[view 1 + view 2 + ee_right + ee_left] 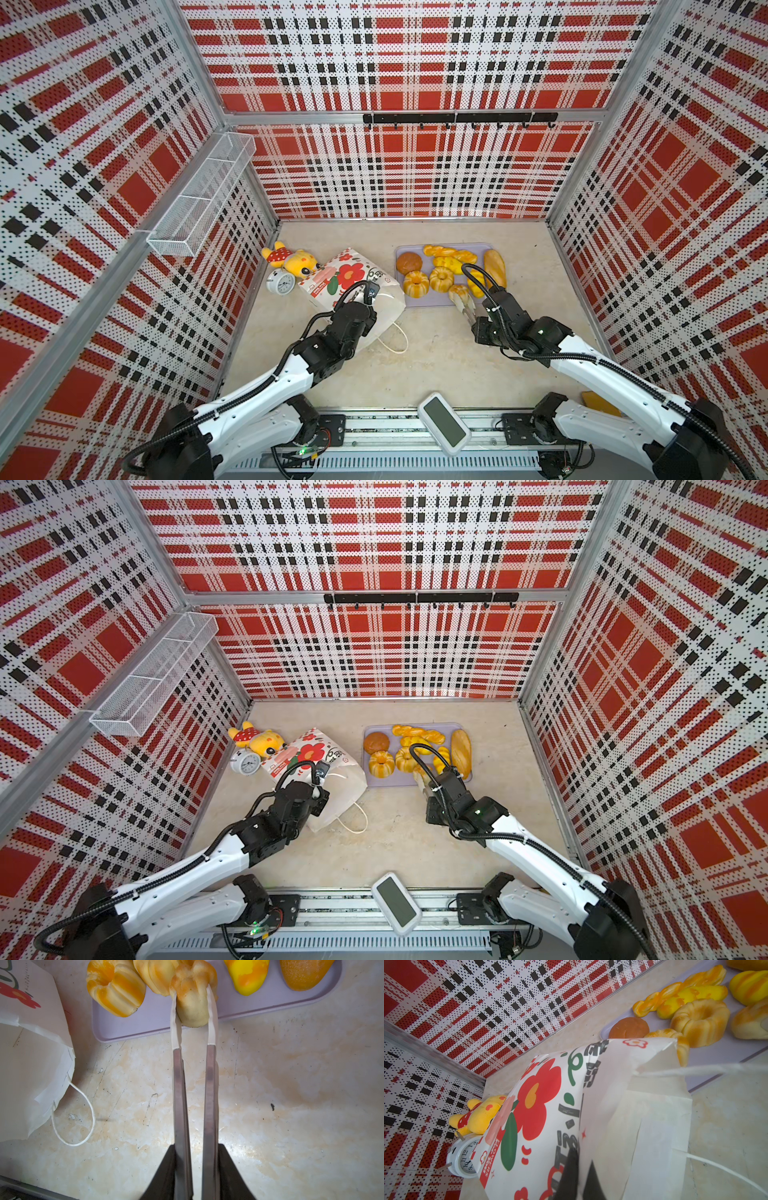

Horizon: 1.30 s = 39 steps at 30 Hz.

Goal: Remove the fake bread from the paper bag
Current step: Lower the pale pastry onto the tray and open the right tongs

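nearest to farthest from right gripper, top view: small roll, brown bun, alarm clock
1. small roll, held in the right gripper
2. brown bun, far left corner of the tray
3. alarm clock, far left beside the paper bag

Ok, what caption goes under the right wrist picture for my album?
The right gripper holds tongs pinching a small roll at the lilac tray edge.

We cannot see deep into the paper bag (643,1115); its cord (695,1069) is plain to see. The left hand (581,1159) runs off the picture's edge, and the bag covers part of the clock (464,1159) and the plush toy (481,1113). The right arm (602,370) hides most of an orange thing (596,401) on the worktop (436,365).
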Available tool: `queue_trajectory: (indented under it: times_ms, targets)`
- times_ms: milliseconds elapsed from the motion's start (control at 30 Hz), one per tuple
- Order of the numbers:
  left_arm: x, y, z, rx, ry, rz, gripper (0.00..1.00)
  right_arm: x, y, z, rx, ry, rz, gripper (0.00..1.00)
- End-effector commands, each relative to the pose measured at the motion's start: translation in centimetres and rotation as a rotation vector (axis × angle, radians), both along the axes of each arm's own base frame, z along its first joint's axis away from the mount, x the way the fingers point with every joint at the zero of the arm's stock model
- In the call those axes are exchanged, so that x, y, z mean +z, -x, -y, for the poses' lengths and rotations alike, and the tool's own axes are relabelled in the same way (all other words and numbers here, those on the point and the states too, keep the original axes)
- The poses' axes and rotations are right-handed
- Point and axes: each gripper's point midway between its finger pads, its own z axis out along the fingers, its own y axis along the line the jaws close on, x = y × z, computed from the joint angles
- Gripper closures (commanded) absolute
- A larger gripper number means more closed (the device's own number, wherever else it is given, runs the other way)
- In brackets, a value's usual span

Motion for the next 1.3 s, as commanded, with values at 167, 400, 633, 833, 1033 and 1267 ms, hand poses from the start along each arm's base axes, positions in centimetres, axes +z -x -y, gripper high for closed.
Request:
queue_trajectory:
  times_ms: [167,400,633,833,1033,1267]
  targets:
    - [1.1,-0.1,0.0,0.008,0.030,0.026,1.00,0.0,-2.4,-1.0,0.048,-0.029,0.084,1.00]
    - [1.0,-0.1,0.1,0.006,0.023,0.024,1.00,-1.8,-3.1,-0.8,0.067,0.000,0.052,1.00]
    - [0.9,0.1,0.1,0.004,0.014,0.025,1.00,-2.3,-2.5,-0.4,0.061,0.009,0.023,0.86]
    - [0.8,0.0,0.2,0.002,0.012,0.022,1.00,-1.0,-1.5,0.4,0.061,0.021,0.025,0.68]
    - [0.9,0.0,0.3,-0.001,0.014,0.022,1.00,-0.9,-1.1,0.1,0.085,0.018,-0.001,0.57]
    - [0.8,0.1,0.3,0.001,0.009,0.023,1.00,0.0,-1.0,0.1,0.097,0.020,0.005,0.55]
